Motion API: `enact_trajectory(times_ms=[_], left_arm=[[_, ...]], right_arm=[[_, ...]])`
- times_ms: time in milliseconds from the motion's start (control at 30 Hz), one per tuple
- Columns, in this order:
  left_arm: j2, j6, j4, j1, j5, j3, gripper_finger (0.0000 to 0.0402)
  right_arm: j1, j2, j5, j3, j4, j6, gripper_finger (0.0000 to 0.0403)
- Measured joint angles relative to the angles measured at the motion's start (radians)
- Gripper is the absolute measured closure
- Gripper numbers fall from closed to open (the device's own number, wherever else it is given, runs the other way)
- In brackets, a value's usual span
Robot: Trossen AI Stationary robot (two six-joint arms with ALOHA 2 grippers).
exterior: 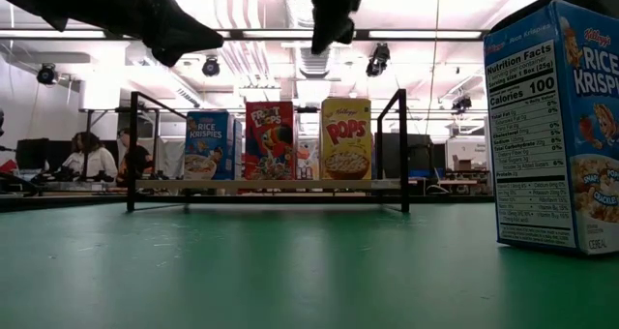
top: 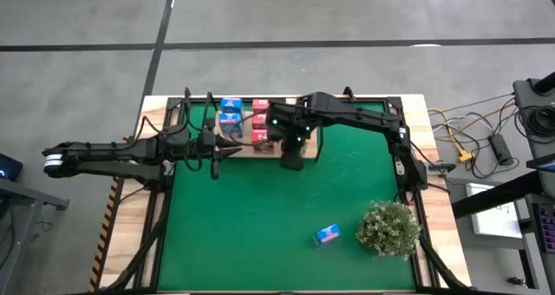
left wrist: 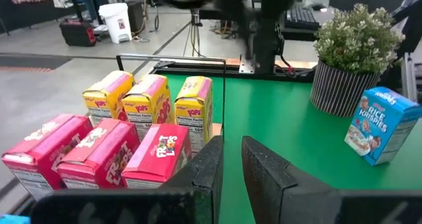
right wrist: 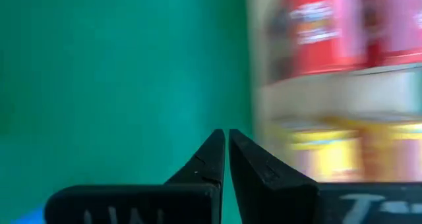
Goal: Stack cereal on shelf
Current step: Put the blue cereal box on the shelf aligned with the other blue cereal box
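Observation:
The shelf [top: 270, 150] stands at the far middle of the green mat, its light-wood board holding rows of cereal cartons: blue [top: 230, 113], red [top: 259, 121] and yellow [left wrist: 153, 99]. One more blue carton [top: 327, 234] lies on the mat near the front; it also shows in the left wrist view [left wrist: 379, 125] and large in the low view [exterior: 561, 126]. My left gripper [top: 227, 152] hovers at the shelf's left end, empty, with a narrow gap between its fingers [left wrist: 232, 159]. My right gripper [top: 293, 160] hangs over the shelf's near edge, shut and empty [right wrist: 226, 140].
A bushy potted plant [top: 390, 228] stands at the mat's near right, close to the loose blue carton. Thin black posts [exterior: 130, 150] rise at the shelf's corners. Open green mat [top: 243, 226] lies between the shelf and the front edge. People sit in the room behind [exterior: 97, 157].

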Motion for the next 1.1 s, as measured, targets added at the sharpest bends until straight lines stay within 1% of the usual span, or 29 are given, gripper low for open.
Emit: enact_trajectory(times_ms=[33, 100, 267, 400, 567, 633, 767, 900, 1100], left_arm=[[0.0, -0.015, 0.001, -0.001, 0.0, 0.0, 0.0362], [0.002, -0.044, 0.007, -0.009, 0.0, 0.0, 0.0362], [0.002, -0.095, 0.024, -0.061, 0.001, 0.0, 0.0362], [0.002, -0.125, 0.056, -0.136, 0.001, 0.0, 0.0362], [0.003, -0.141, 0.092, -0.237, -0.004, 0.0, 0.0362], [0.011, -0.141, 0.131, -0.279, -0.006, -0.003, 0.0362], [0.037, -0.141, 0.221, -0.35, -0.007, -0.014, 0.0362], [0.075, -0.141, 0.286, -0.405, -0.007, -0.015, 0.0362], [0.135, -0.14, 0.361, -0.443, -0.008, -0.015, 0.0362]], right_arm=[[0.014, -0.002, -0.041, 0.0, -0.006, 0.027, 0.039], [0.054, -0.003, -0.074, 0.0, -0.012, 0.079, 0.039], [0.187, -0.003, -0.076, -0.011, -0.044, 0.153, 0.039], [0.3, -0.002, -0.069, -0.044, -0.044, 0.209, 0.039], [0.414, -0.002, -0.063, -0.113, -0.019, 0.281, 0.039], [0.459, -0.002, -0.042, -0.152, 0.008, 0.288, 0.039], [0.551, -0.001, 0.033, -0.225, 0.052, 0.321, 0.039], [0.631, -0.002, 0.122, -0.274, 0.058, 0.391, 0.039], [0.71, -0.01, 0.175, -0.305, 0.051, 0.443, 0.039]])
